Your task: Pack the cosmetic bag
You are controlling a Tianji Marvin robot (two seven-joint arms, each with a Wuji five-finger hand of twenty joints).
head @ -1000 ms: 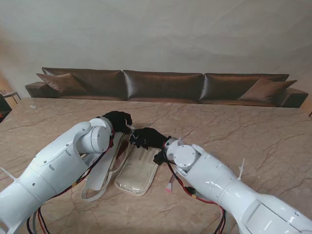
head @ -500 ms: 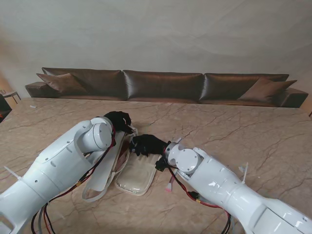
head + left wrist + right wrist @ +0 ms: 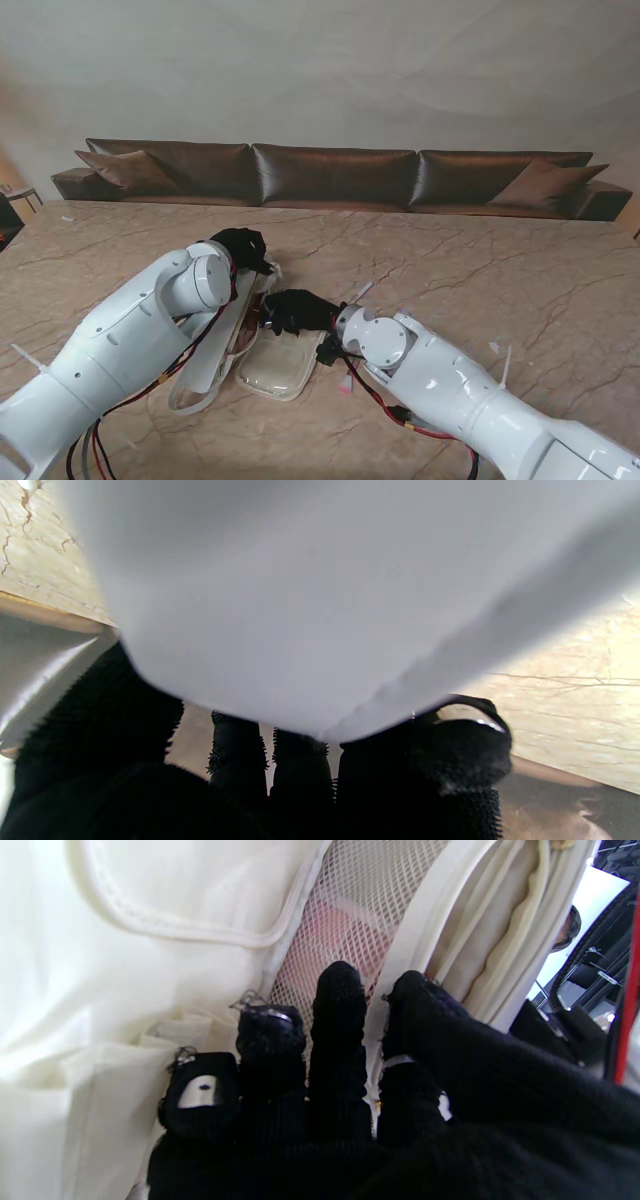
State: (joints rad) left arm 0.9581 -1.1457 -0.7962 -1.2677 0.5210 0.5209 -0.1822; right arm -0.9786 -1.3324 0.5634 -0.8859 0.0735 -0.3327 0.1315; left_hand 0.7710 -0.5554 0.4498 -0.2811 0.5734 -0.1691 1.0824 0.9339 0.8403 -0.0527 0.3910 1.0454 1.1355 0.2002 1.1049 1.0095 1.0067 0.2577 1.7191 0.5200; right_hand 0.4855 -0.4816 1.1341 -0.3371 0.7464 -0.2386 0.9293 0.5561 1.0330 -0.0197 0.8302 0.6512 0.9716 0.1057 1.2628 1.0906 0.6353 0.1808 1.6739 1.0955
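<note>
Nearest the camera, in the lower middle of the stand view: the cream cosmetics bag (image 3: 272, 362), lying unfolded and flat on the marble table (image 3: 520, 270), its long flap running toward lower left. Just right of the bag, a small pink-tipped item (image 3: 347, 381) on the bare tabletop, partly under the right forearm. Wide open marble to the right and along the far side; the left is crowded by the left arm, which lies over the bag's flap.

At the bag's far end, the right hand (image 3: 290, 310), black-gloved, fingers (image 3: 338, 990) held close together and extended, tips resting against the bag's mesh pocket (image 3: 360, 905) (something pink shows through the mesh, too blurred to name). Its thumb and index finger are pinched together at the pocket's edge.

Slightly farther, upper left of the bag: the left hand (image 3: 242, 246), also gloved, curled at the bag's top edge. In the left wrist view, dark fingers (image 3: 240, 750) bunched at the edge of a pale blurred surface that fills most of the frame; whether a grip is actually made cannot be told.

Beyond the table's far edge, a long brown sofa (image 3: 335, 175) across the upper middle of the frame, against a plain wall.
</note>
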